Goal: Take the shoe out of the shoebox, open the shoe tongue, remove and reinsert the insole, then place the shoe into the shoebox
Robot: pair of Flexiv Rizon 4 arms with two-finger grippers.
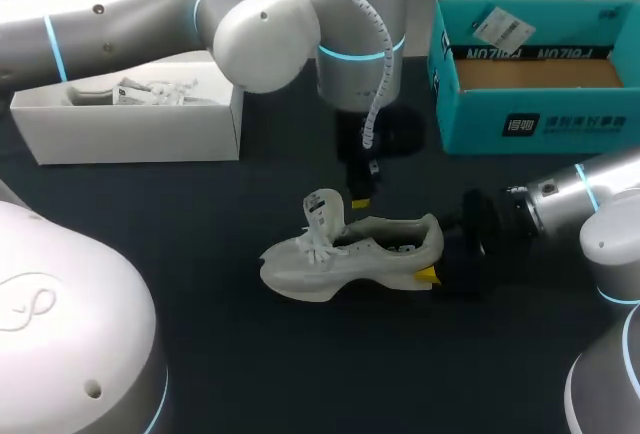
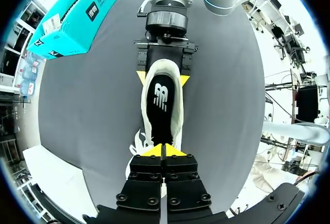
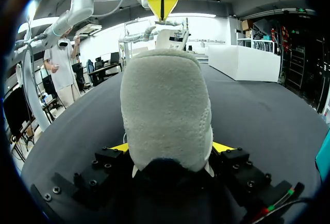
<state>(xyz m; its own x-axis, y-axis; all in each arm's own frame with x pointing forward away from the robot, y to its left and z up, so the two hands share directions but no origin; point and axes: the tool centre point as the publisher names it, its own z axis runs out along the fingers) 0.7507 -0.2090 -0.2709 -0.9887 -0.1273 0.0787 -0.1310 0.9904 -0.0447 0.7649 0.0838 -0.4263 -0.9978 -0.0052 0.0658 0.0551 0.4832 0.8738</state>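
Observation:
A pale grey shoe (image 1: 350, 254) stands upright on the dark table, toe to the left, its tongue (image 1: 323, 209) raised. My right gripper (image 1: 440, 256) is shut on the heel, one yellow-tipped finger (image 3: 223, 147) on each side of the shoe (image 3: 165, 105). My left gripper (image 2: 164, 152) hangs just above the shoe's mouth, behind the tongue, fingers pressed together. I see nothing between them. Looking down from the left wrist, the black insole (image 2: 161, 105) lies inside the shoe, with my right gripper (image 2: 162, 78) at the heel end. The teal shoebox (image 1: 530, 114) stands open at the back right.
A white open box (image 1: 130, 124) with paper inside sits at the back left. The teal shoebox (image 2: 77, 17) is off to the side of the shoe's heel end. Bare dark table lies in front of the shoe.

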